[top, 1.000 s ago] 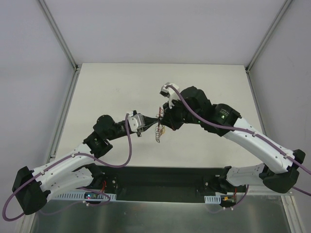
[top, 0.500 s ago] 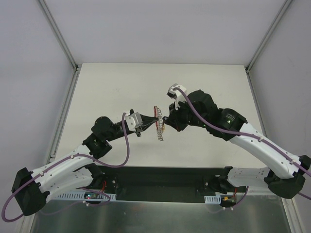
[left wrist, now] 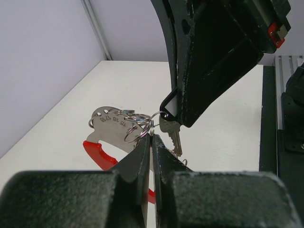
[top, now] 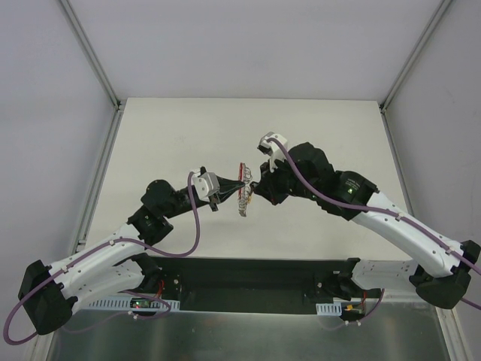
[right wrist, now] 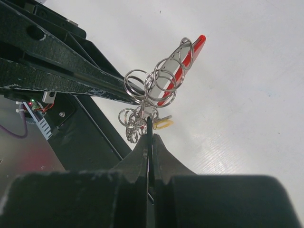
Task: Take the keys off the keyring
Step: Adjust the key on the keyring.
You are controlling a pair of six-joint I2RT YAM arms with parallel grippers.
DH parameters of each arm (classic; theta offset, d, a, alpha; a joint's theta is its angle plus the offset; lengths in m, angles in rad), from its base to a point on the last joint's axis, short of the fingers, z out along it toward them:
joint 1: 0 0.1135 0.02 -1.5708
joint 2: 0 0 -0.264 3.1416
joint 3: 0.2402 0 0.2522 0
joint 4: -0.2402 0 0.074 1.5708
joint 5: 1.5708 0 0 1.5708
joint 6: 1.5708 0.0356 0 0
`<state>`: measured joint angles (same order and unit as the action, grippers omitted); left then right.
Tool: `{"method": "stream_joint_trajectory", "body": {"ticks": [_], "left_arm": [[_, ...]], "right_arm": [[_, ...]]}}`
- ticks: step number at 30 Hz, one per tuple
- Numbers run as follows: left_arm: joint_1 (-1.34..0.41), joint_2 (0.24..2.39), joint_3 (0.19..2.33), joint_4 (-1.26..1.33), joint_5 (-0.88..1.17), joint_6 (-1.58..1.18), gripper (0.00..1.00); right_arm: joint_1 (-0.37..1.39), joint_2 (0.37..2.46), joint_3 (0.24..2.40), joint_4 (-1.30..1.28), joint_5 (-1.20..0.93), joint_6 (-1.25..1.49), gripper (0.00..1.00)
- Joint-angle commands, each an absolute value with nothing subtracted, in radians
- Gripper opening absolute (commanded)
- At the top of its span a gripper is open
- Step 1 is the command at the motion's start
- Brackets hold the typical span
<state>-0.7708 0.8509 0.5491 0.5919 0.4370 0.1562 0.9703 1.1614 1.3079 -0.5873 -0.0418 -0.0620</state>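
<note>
Above the table, the keyring [top: 242, 180] hangs between both grippers. It is a cluster of thin wire rings [left wrist: 137, 121] with a flat pale metal tag [left wrist: 110, 124] and a red plastic piece [left wrist: 99, 154]. My left gripper [left wrist: 151, 136] [top: 231, 188] is shut on one of the rings. My right gripper [right wrist: 149, 135] [top: 253, 186] is shut on a black piece threaded on a ring, beside a small silvery key [left wrist: 174, 135] whose blade points down. The right wrist view shows the rings [right wrist: 159, 81], the red piece [right wrist: 192, 50], and more small rings with a yellow bit [right wrist: 161, 124] hanging below. The other keys cannot be made out.
The white table [top: 316, 135] is bounded by grey walls with metal rails at its left [top: 101, 169] and right [top: 398, 169] sides. The dark base plate [top: 248, 274] with both arm bases lies along the near edge.
The right arm has swung its wrist a little outward and the left gripper has stayed in place. The bunch now sits slightly higher and more upright between them. Both grips stay the same.
</note>
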Motion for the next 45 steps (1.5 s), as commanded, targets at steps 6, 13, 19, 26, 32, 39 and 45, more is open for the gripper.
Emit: {"method": "stream_joint_trajectory", "body": {"ticks": [6, 13, 19, 26, 32, 39, 45], "left_arm": [[-0.756, 0.824, 0.566, 0.718, 0.480, 0.153, 0.00], [-0.752, 0.821, 0.571, 0.706, 0.538, 0.163, 0.00], [-0.750, 0.825, 0.581, 0.678, 0.578, 0.170, 0.00], [-0.746, 0.811, 0.588, 0.641, 0.583, 0.198, 0.00], [-0.746, 0.827, 0.584, 0.646, 0.589, 0.206, 0.00], [-0.746, 0.833, 0.569, 0.681, 0.591, 0.212, 0.00], [-0.746, 0.834, 0.565, 0.684, 0.595, 0.222, 0.00]], "right_arm": [[0.940, 1.146, 1.278, -0.557, -0.040, -0.028, 0.01], [0.919, 1.141, 1.247, -0.552, -0.020, -0.023, 0.01], [0.908, 1.129, 1.235, -0.552, -0.012, -0.029, 0.01], [0.897, 1.112, 1.223, -0.551, -0.018, -0.044, 0.01], [0.897, 1.100, 1.215, -0.508, -0.078, -0.046, 0.01], [0.897, 1.097, 1.209, -0.459, -0.166, -0.015, 0.01], [0.896, 1.108, 1.230, -0.472, -0.176, 0.020, 0.01]]}}
